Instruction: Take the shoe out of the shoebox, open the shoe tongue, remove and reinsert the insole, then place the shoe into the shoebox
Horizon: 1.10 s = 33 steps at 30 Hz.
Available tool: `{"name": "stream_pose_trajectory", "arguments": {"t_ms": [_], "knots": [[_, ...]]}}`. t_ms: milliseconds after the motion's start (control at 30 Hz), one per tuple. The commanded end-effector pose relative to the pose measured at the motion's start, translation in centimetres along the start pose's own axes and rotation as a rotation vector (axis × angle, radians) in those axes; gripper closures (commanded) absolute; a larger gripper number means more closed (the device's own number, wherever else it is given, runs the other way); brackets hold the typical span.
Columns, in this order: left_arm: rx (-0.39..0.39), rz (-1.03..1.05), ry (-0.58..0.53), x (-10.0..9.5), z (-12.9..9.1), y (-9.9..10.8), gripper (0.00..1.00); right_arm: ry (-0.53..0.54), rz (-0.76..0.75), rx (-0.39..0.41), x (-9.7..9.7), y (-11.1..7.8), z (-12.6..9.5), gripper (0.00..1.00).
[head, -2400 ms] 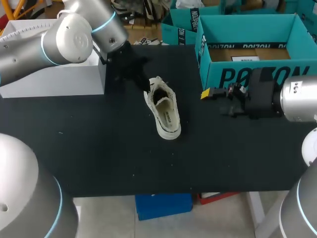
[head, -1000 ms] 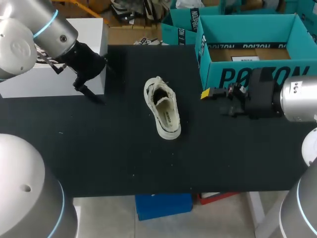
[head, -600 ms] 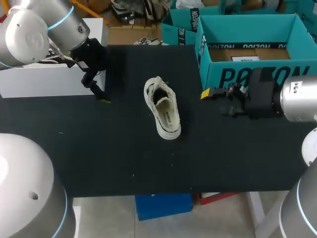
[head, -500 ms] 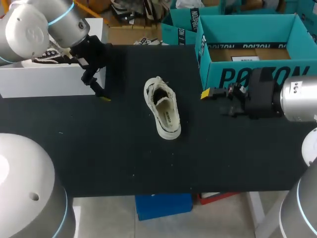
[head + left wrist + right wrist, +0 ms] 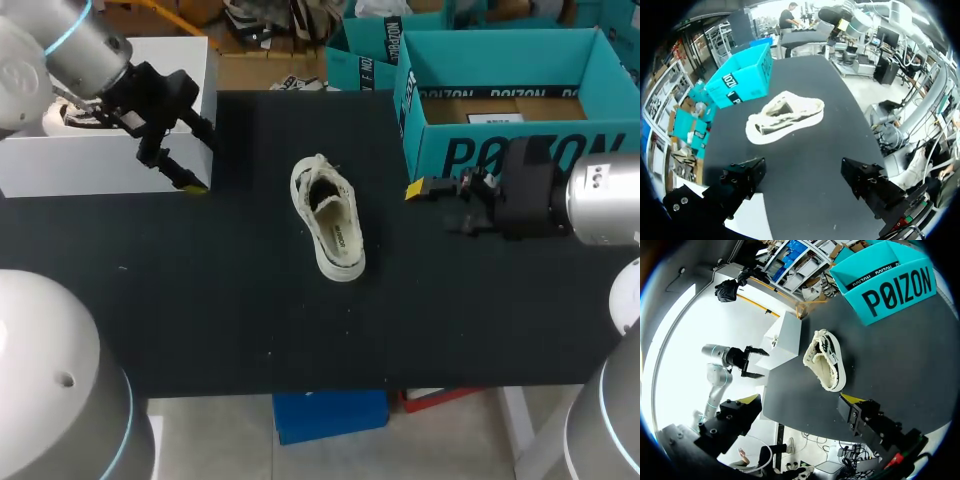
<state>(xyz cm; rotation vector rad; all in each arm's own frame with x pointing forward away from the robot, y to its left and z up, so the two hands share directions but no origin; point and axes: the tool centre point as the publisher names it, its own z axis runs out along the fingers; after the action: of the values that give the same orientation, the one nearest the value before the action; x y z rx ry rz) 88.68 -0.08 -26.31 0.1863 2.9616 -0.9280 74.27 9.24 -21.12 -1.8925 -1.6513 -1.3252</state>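
A cream low-top shoe (image 5: 329, 221) lies on the black table, toe towards the back edge, its opening facing up. The teal shoebox (image 5: 439, 152) stands open at the back right. My left gripper (image 5: 197, 160) hangs open and empty at the corner of a white box, well left of the shoe. In the left wrist view the shoe (image 5: 785, 117) lies ahead of the open left gripper (image 5: 802, 167). My right gripper (image 5: 414, 189) stands open just before the shoebox front, right of the shoe. The right wrist view has the shoe (image 5: 826, 360) ahead of the right gripper (image 5: 800, 400).
A white box (image 5: 100, 158) stands at the table's back left, with the left arm over it. A second teal box (image 5: 362, 58) sits behind the shoebox. Bare black tabletop (image 5: 230, 310) lies in front of the shoe.
My left gripper has drawn back from the shoe's toe to the left, ending by the white box's corner. The shoe and the right arm have stayed put.
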Motion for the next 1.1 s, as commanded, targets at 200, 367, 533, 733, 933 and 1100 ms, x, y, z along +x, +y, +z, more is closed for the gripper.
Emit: {"name": "stream_pose_trajectory", "arguments": {"t_ms": [200,367,533,733,933,1100], "knots": [[0.042,-0.052,-0.173,2.1,-1.2,1.1,0.00,0.001,0.000,0.000,0.0,0.0,0.0,0.00],[0.031,-0.075,-0.185,2.1,-1.3,1.3,0.00,0.001,0.000,0.000,0.0,0.0,0.0,0.00],[0.031,-0.075,-0.185,2.1,-1.3,1.3,0.00,0.001,0.000,0.000,0.0,0.0,0.0,0.00],[0.031,-0.075,-0.185,2.1,-1.3,1.3,0.00,-0.015,-0.022,0.043,0.1,0.7,0.3,0.00],[0.031,-0.075,-0.185,2.1,-1.3,1.3,0.00,-0.187,-0.131,0.248,0.9,3.4,2.4,0.00],[0.031,-0.075,-0.185,2.1,-1.3,1.3,0.00,-0.344,-0.215,0.403,1.2,4.9,3.8,0.00]]}}
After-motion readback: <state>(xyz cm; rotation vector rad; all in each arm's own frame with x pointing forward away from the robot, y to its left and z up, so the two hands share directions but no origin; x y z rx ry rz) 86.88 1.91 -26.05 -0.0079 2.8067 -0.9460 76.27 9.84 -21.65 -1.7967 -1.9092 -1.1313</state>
